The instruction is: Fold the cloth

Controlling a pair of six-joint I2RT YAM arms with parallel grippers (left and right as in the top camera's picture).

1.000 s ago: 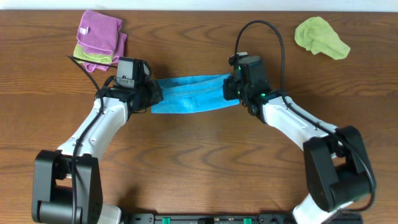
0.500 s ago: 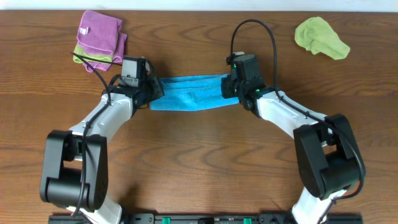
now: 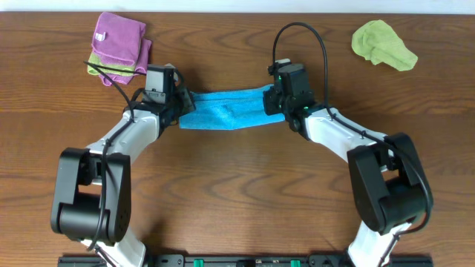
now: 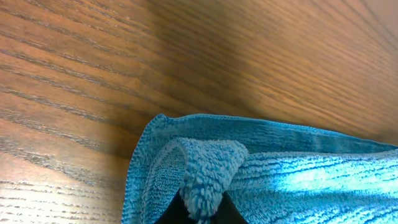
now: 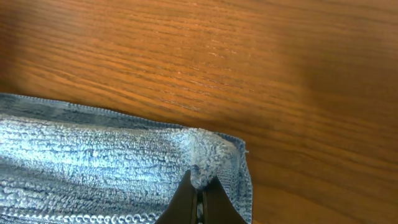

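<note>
Plainly each arm had hold of one short end of the blue cloth [image 3: 226,111], which stretched as a narrow band crosswise between them, nearer the far edge of the bench [image 3: 237,193] than the near one and about midway between its left and right edges. The left hand [image 3: 184,113] was clamped on a raised tuft at the cloth's left end, its jaws meeting with only the pile between them. The right hand [image 3: 270,104] nipped the right end in the same way, its jaws all but together on a small peak of fabric. Gripped at both ends like this, the band was drawn straight, and I judged the aim was to keep the layers lined up so the next fold would go down flat rather than bunch. The left wrist view showed a hemmed edge lying over a second layer, so the cloth looked already doubled lengthwise. Whether it hung clear of the wood or rested on it I could not tell. A pile of folded cloths [image 3: 119,37] sat at the far left corner, and a crumpled green cloth [image 3: 382,43] near the far right corner. No box, tray or other container appeared in any view.
</note>
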